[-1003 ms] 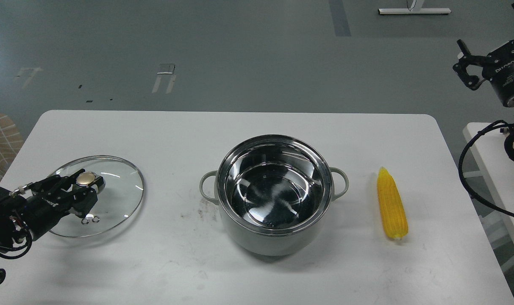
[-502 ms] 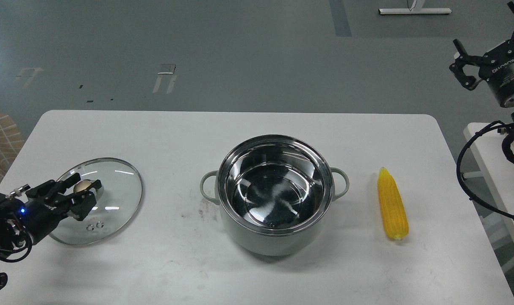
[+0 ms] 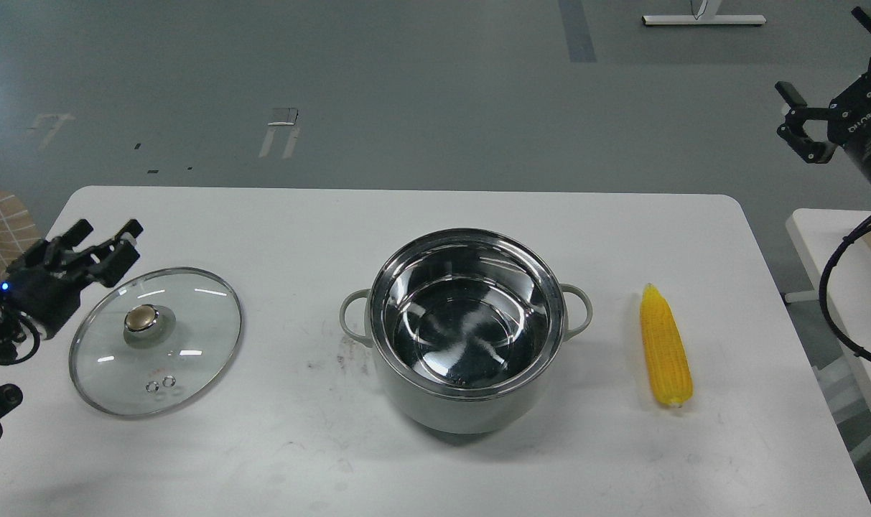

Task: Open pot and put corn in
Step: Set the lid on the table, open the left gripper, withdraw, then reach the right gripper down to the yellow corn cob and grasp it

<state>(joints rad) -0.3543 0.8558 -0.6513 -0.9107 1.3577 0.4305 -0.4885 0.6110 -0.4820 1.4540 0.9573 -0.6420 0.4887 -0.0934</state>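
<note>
Both hands spread, empty: corn (image 3: 665, 347) lies well below right hand (image 3: 826, 108), beside pot (image 3: 467, 330)

right claw (image 3: 834, 86): one finger cut by right edge; pot (image 3: 467, 327) base hidden by its wall

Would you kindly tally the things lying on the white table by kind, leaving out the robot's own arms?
Pots: 1, the open pot.
Lids: 1, the glass lid, flat on the table to the pot's left.
Corn cobs: 1, the corn, to the pot's right.
Total: 3.
</note>
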